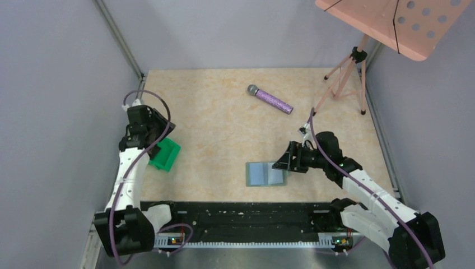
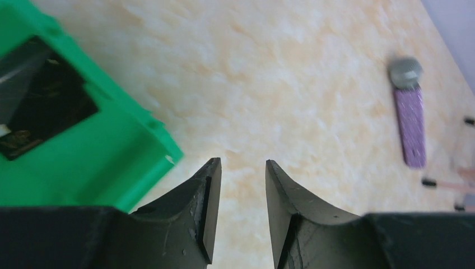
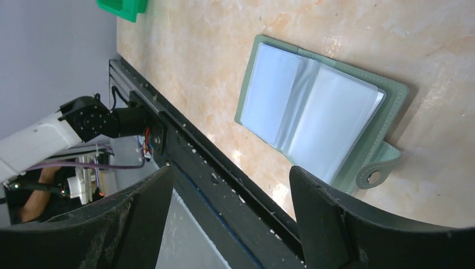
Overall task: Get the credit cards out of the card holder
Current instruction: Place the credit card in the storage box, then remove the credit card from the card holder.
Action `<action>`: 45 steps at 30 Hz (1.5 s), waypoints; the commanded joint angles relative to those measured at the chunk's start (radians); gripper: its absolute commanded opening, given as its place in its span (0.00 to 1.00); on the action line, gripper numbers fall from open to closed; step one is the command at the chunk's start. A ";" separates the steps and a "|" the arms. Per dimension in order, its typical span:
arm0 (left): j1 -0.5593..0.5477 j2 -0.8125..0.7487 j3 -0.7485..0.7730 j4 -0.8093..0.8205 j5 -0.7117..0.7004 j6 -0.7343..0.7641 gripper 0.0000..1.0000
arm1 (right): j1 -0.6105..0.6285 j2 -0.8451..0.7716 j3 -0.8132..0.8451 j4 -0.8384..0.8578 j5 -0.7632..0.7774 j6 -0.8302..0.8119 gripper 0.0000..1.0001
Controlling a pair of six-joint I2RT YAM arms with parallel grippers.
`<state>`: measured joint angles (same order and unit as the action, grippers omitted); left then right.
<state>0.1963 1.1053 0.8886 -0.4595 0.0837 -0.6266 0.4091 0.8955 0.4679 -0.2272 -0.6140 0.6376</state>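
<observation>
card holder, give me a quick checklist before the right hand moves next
1. Card holder open and lying flat: ok.
2. Right hand open, holding nothing: ok.
3. Dark cards showing inside the holder: not ok, none seen.
4. Left hand open, away from the holder, beside the green tray: ok.
5. Dark flat thing in that tray is the cards: cannot tell.

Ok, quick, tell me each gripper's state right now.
Left gripper: open, holding nothing.
Right gripper: open, holding nothing.
</observation>
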 commanded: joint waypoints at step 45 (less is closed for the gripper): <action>-0.546 -0.308 -0.305 0.060 0.079 -0.051 0.38 | 0.649 0.804 0.535 -0.288 0.983 0.240 0.67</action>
<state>-0.3485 0.7773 0.5369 -0.4183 0.1814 -0.7033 1.0416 1.6741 0.9806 -0.4946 0.3435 0.8829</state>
